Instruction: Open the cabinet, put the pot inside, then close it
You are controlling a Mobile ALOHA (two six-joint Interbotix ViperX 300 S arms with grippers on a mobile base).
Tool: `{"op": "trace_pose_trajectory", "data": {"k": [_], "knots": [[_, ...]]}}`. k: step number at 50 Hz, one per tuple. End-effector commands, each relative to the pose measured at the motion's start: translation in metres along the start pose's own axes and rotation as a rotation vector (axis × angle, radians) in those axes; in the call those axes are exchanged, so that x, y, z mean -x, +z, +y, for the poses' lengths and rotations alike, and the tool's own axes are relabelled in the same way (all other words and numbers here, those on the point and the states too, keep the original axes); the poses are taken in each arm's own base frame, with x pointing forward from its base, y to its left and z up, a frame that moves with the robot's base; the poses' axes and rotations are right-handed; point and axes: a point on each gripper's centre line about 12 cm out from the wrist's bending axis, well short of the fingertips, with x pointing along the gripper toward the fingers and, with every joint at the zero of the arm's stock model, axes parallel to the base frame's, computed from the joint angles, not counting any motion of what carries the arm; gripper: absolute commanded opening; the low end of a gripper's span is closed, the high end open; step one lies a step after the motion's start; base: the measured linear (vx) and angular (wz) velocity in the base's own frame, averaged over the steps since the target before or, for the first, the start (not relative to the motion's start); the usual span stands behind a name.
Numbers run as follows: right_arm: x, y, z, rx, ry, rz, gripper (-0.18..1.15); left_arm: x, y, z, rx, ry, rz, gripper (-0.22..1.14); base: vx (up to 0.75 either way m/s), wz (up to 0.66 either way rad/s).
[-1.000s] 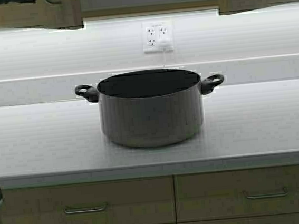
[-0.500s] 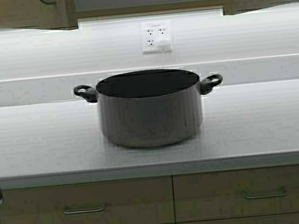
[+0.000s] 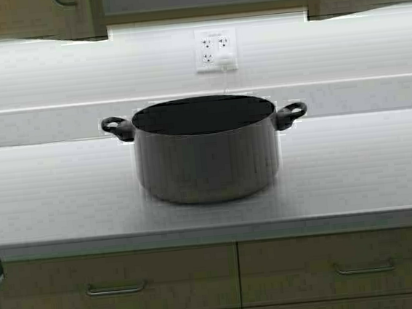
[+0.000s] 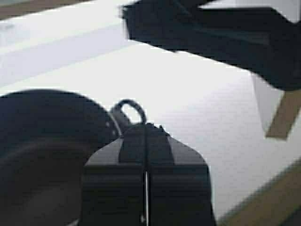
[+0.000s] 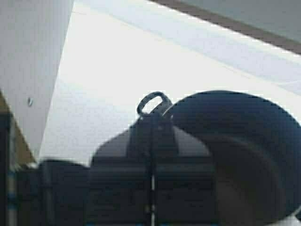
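We find no readable text, label, brand, number or sign in any of the three views. The wide grey metal pot [image 3: 206,151] shows a plain wall with no marking that we can make out. The white wall socket plate [image 3: 216,50] behind it carries no lettering we can read. The tan wall cabinet [image 3: 76,13] fronts and the tan drawer fronts [image 3: 116,280] below the desk are plain too.
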Motion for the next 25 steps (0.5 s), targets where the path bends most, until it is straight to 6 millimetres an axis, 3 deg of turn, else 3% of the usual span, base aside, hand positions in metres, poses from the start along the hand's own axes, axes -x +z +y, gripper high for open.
{"op": "trace_pose_trajectory", "data": {"k": [1, 7, 14, 25], "knots": [[-0.016, 0.017, -0.012, -0.009, -0.037, -0.037, 0.06, -0.022, 0.017, 0.011, 0.015, 0.042, -0.056, 0.03, 0.0, 0.0], [-0.03, 0.011, -0.025, -0.016, -0.074, -0.022, 0.06, -0.038, 0.02, 0.036, 0.025, 0.109, -0.066, 0.03, 0.0, 0.0], [-0.032, 0.002, -0.045, -0.032, -0.122, -0.001, 0.06, -0.044, 0.021, 0.071, 0.051, 0.192, -0.073, 0.03, 0.0, 0.0], [-0.003, -0.012, -0.082, -0.061, -0.225, 0.013, 0.06, -0.023, 0.014, 0.094, 0.064, 0.251, -0.061, 0.03, 0.0, 0.0]]}}
